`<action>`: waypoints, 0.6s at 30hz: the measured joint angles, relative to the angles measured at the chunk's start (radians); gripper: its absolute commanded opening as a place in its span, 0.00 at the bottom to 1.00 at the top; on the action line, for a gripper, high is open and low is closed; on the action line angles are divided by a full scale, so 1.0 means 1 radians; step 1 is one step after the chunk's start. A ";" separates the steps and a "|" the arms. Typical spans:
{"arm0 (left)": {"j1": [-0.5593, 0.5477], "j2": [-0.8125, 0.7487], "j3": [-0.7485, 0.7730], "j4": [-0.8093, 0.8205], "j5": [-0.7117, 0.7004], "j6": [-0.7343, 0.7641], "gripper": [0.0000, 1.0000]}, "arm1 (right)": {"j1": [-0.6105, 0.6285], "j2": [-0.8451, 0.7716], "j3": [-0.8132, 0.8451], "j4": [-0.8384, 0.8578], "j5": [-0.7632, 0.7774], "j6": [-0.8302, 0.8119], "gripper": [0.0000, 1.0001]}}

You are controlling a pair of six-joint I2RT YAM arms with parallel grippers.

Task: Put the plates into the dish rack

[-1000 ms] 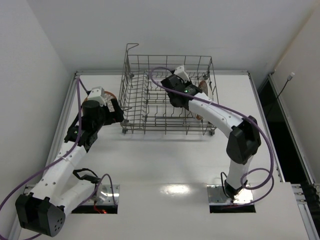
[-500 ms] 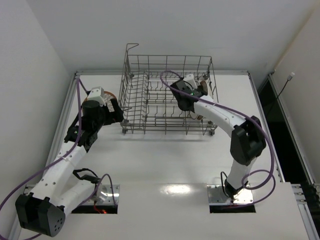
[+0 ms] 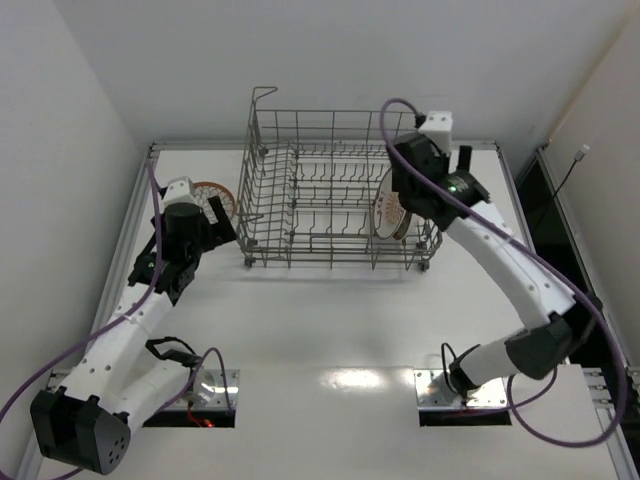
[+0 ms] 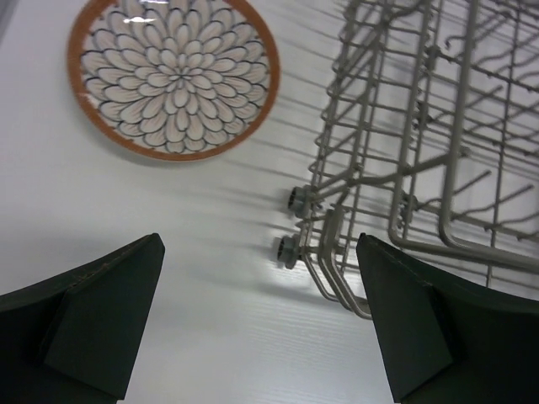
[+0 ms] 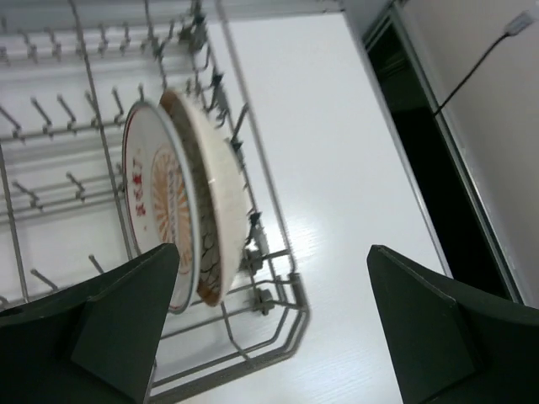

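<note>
**Station status: two plates racked, one plate on the table**

**Top view.** The dish rack (image 3: 335, 200) is sitting at the far middle of the white table (image 3: 330, 320). A pair of plates (image 3: 390, 208) is standing on edge at the rack's right end. A petal plate (image 3: 218, 193) is lying on the table just left of the rack. The left arm (image 3: 140, 320) is reaching toward that plate, with its tip over the plate's near edge. The right arm (image 3: 500, 260) is hanging above the rack's right end.

**Left wrist view.** The left gripper (image 4: 258, 244) is hovering above bare table with its fingers spread wide and nothing between them. The petal plate is lying flat, face up, beyond the left finger and apart from the rack. The rack's corner is showing on the right.

**Right wrist view.** The right gripper (image 5: 274, 278) is hovering over the rack's right end, fingers spread wide and gripping nothing. The sunburst plate (image 5: 156, 210) is standing upright among the tines. A cream plate (image 5: 210, 210) with a brown rim is standing just beside it, nearer the rack's right wall. Whether the two are touching cannot be told.
</note>
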 measured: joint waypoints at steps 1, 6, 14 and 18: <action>0.004 -0.001 0.000 -0.005 -0.033 -0.018 1.00 | -0.005 -0.037 0.003 -0.003 0.010 0.000 0.94; 0.137 -0.001 -0.002 -0.049 -0.053 -0.148 1.00 | -0.003 -0.212 -0.050 0.023 -0.007 -0.003 0.97; 0.703 0.161 -0.157 0.117 0.435 -0.356 1.00 | 0.009 -0.429 -0.250 0.077 -0.140 -0.012 1.00; 0.866 0.357 -0.286 0.290 0.692 -0.442 1.00 | 0.009 -0.355 -0.197 0.061 -0.181 -0.015 1.00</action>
